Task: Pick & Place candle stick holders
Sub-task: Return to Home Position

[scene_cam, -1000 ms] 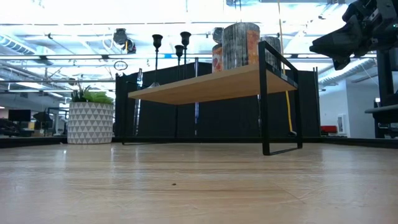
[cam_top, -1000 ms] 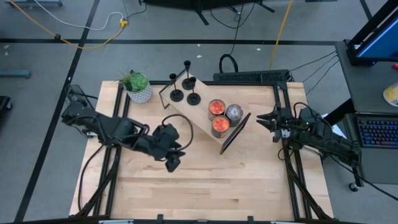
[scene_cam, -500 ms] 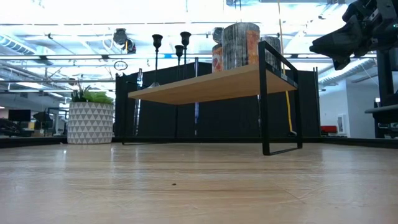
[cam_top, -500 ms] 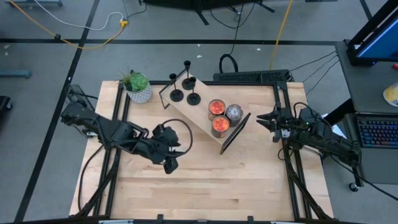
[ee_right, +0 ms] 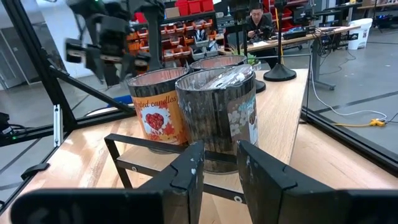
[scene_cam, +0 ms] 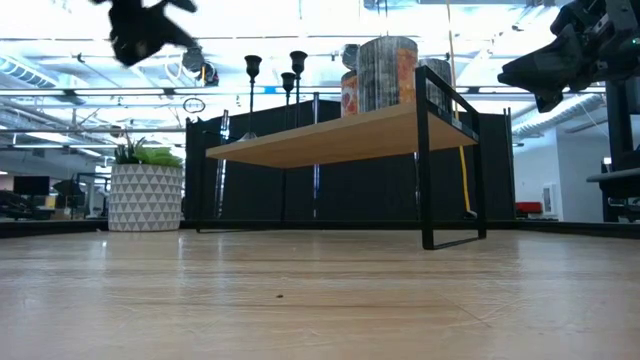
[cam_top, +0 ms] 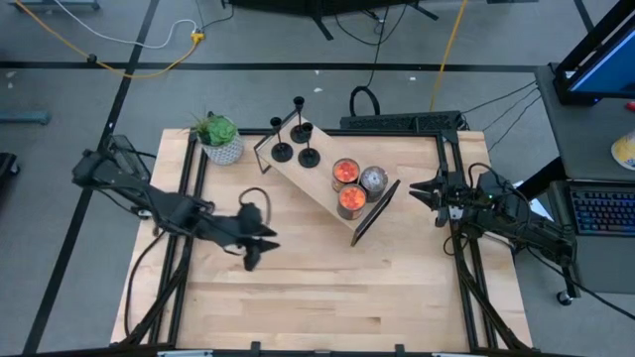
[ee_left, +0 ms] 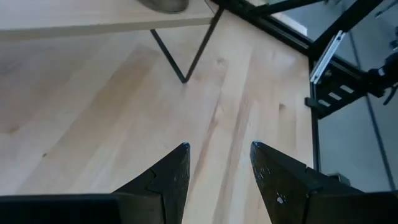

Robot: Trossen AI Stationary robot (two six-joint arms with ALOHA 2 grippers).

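Note:
Three black candle stick holders [cam_top: 295,144] stand on their round bases at the far left end of a raised wooden shelf [cam_top: 313,183]. Their stems and top cups show in the low view [scene_cam: 288,75]. My left gripper [cam_top: 250,260] is open and empty above the bare table, near and to the left of the shelf. Its fingers show apart in the left wrist view [ee_left: 219,149], and it also shows in the low view [scene_cam: 140,30]. My right gripper [cam_top: 415,188] is open and empty at the table's right edge, facing the shelf's jar end [ee_right: 219,152].
Three candle jars [cam_top: 352,183] stand at the shelf's right end, just in front of my right gripper. A potted plant [cam_top: 220,139] stands at the far left corner. Bare tabletop [cam_top: 327,288] lies on the near side. A person [ee_right: 255,12] sits far off in the room.
My left gripper has drawn back toward the table's left edge, away from the shelf, and has come into the low view at its upper left. The holders and jars have not moved.

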